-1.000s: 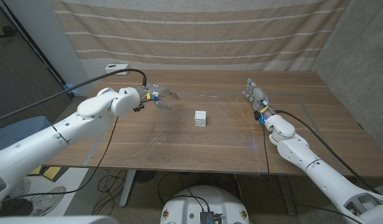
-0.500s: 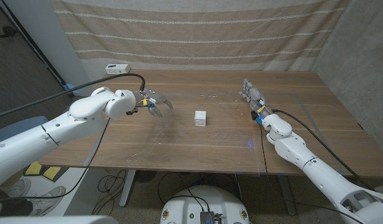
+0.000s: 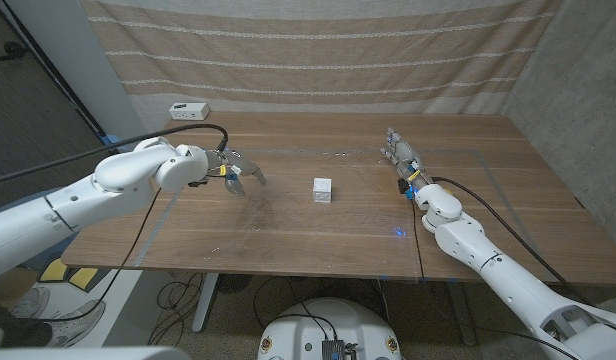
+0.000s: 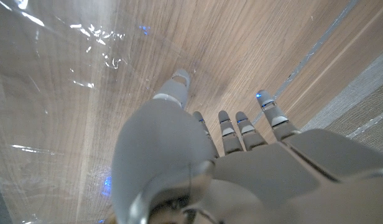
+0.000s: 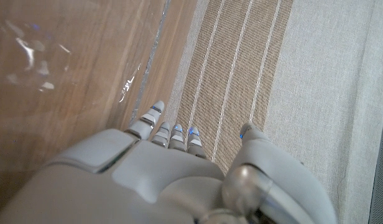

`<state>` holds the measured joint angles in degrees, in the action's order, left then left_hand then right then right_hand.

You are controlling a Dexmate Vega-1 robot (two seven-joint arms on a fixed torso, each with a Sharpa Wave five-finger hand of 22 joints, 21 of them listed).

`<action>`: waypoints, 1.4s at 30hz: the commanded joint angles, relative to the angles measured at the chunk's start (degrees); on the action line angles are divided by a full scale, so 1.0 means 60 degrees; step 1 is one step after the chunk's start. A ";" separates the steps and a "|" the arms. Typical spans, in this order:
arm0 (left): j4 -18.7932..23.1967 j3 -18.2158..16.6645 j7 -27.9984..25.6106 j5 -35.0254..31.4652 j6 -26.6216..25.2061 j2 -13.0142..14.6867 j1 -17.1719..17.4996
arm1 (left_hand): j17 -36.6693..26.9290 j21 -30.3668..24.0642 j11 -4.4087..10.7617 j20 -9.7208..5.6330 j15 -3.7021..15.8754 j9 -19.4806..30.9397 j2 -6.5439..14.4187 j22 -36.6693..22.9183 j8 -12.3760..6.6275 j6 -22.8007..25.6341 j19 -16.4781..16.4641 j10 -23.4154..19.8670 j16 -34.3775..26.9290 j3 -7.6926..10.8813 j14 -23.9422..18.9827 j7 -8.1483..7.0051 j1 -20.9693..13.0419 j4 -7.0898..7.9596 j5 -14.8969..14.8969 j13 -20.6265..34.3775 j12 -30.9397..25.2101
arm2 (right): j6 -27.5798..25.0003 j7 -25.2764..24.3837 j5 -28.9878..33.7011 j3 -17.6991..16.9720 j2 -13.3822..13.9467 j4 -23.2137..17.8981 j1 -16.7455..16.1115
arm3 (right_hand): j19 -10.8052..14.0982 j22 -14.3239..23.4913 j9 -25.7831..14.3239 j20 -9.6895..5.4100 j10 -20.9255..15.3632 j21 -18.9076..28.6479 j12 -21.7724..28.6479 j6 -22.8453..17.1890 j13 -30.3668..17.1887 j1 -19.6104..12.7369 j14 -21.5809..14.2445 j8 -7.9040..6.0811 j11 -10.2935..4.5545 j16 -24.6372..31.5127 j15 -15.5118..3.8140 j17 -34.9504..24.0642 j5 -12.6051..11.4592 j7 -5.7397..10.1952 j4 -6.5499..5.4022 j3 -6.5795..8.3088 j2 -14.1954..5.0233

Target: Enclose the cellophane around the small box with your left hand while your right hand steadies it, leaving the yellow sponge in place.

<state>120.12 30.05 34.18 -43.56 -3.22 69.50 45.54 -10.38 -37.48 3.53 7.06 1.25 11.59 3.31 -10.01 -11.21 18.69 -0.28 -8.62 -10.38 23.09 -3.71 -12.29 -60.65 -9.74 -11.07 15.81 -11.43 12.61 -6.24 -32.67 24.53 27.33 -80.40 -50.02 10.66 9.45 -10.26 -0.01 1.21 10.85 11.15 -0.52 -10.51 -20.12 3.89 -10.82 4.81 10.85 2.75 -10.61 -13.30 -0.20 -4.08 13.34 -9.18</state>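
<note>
A small white box [image 3: 323,190] stands near the middle of the wooden table [image 3: 508,190]. It sits on a clear cellophane sheet [image 3: 268,215] spread flat over the table, with glints on the cellophane [image 4: 86,37] near my left fingers. My left hand [image 3: 233,169] hovers to the left of the box, well apart from it, fingers spread and holding nothing. My right hand [image 3: 399,156] stands to the right of the box near the sheet's right edge, fingers straight and empty. Shiny patches of the cellophane [image 5: 31,55] also show beside my right hand [image 5: 166,168].
A small white device [image 3: 188,110] lies at the table's back left corner. A striped fabric curtain [image 3: 318,55] hangs behind the table. A blue light spot [image 3: 399,232] shows on the sheet near the front right.
My left hand has drawn back to the left, farther from the box. My right hand has shifted slightly to the left.
</note>
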 commanded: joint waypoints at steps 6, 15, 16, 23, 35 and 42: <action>-0.0074 -0.0165 -0.0569 -0.2275 0.0773 0.0365 0.0671 | 0.0004 0.0283 -0.0069 -0.0024 -0.0073 0.0071 -0.0255 -0.0013 0.0018 -0.0258 0.0173 0.0490 -0.0002 -0.0395 0.0398 -0.0031 0.0122 0.0178 0.0166 -0.0058 0.0008 | 0.0031 -0.0449 0.0197 0.0136 -0.0356 0.0021 0.0036 | 0.0114 0.0057 -0.0039 0.0032 -0.0118 0.0068 0.0063 -0.0139 -0.0044 0.0046 -0.0105 -0.0064 0.0012 0.0092 0.0039 -0.0055 0.0064 0.0005 -0.0031 0.0106 -0.0100; -0.0481 -0.0315 -0.1860 -0.2414 0.1261 0.0377 0.1073 | 0.0006 0.0375 -0.0026 -0.0116 -0.0050 0.0093 -0.0443 -0.0012 -0.0095 -0.0050 0.0084 0.0478 -0.0075 -0.0645 0.0347 -0.0018 0.0328 0.0256 0.0134 -0.0095 -0.0087 | 0.0039 -0.0569 0.0262 0.0115 -0.0368 0.0023 0.0046 | 0.0166 0.0057 -0.0041 0.0044 -0.0168 0.0081 0.0072 -0.0165 -0.0044 0.0072 -0.0143 -0.0061 0.0027 0.0103 0.0037 -0.0062 0.0090 -0.0002 -0.0061 0.0127 -0.0091; -0.0525 -0.0359 -0.2211 -0.2473 0.1285 0.0426 0.1177 | 0.0007 0.0383 -0.0003 -0.0125 -0.0031 0.0102 -0.0465 -0.0013 -0.0154 0.0096 0.0011 0.0384 -0.0108 -0.0695 0.0272 0.0015 0.0355 0.0269 0.0118 -0.0105 -0.0142 | 0.0027 -0.0571 0.0233 0.0104 -0.0384 0.0030 0.0052 | 0.0167 0.0057 -0.0041 0.0047 -0.0164 0.0081 0.0069 -0.0166 -0.0044 0.0075 -0.0143 -0.0060 0.0015 0.0102 0.0039 -0.0062 0.0092 0.0000 -0.0063 0.0127 -0.0087; -0.0791 -0.0485 -0.3222 -0.2523 0.1477 0.0468 0.1432 | 0.0003 0.0506 0.0355 -0.0221 0.0223 0.0210 -0.0485 -0.0028 -0.0622 0.1342 -0.0371 -0.0194 -0.0266 -0.0960 -0.0340 0.0023 0.0325 0.0265 0.0049 -0.0160 -0.0415 | -0.0014 -0.0544 0.0243 0.0125 -0.0420 0.0143 0.0171 | 0.0175 0.0056 -0.0042 0.0057 -0.0175 0.0078 0.0067 -0.0167 -0.0044 0.0097 -0.0155 -0.0053 0.0039 0.0101 0.0049 -0.0064 0.0109 -0.0015 -0.0074 0.0121 -0.0047; -0.1290 -0.0269 -0.3977 -0.2933 0.1828 0.0325 0.1438 | -0.0029 0.0655 0.0566 -0.0356 0.0465 0.0604 -0.0679 -0.0041 -0.1569 0.2852 -0.0733 -0.0502 -0.0302 -0.1286 -0.0711 0.0647 0.0107 0.0194 0.0061 -0.0115 -0.0505 | -0.0059 -0.0623 0.0245 0.0079 -0.0424 0.0210 0.0243 | 0.0187 0.0056 -0.0043 0.0065 -0.0178 0.0074 0.0058 -0.0174 -0.0044 0.0136 -0.0171 -0.0045 0.0039 0.0101 0.0049 -0.0068 0.0132 -0.0001 -0.0104 0.0126 -0.0025; -0.1853 -0.0052 -0.5203 -0.3374 0.1925 0.0119 0.1465 | -0.0050 0.0695 0.0650 -0.0352 0.0622 0.0742 -0.0484 -0.0050 -0.1941 0.3422 -0.0936 -0.1000 -0.0435 -0.1327 -0.1127 0.0560 0.0012 0.0245 0.0043 -0.0084 -0.0679 | -0.0070 -0.0525 0.0261 0.0104 -0.0420 0.0327 0.0370 | 0.0193 0.0056 -0.0044 0.0074 -0.0183 0.0072 0.0054 -0.0179 -0.0045 0.0152 -0.0176 -0.0041 0.0040 0.0099 0.0059 -0.0070 0.0141 -0.0009 -0.0119 0.0135 -0.0023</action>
<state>113.07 28.20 11.19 -60.97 6.87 71.58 54.07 -10.55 -33.66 7.40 5.15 2.14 15.59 -0.36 -10.00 -21.92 37.73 -4.95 -13.32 -12.44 15.35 -9.06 -8.88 -59.67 -8.38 -10.63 15.05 -14.93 12.56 -9.70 -31.19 25.18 24.87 -79.21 -48.67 11.49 9.45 -10.26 0.20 0.51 10.85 11.25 -1.23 -10.51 -19.69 3.17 -10.82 4.71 11.30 2.87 -10.80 -12.64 -0.30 -4.52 13.78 -9.60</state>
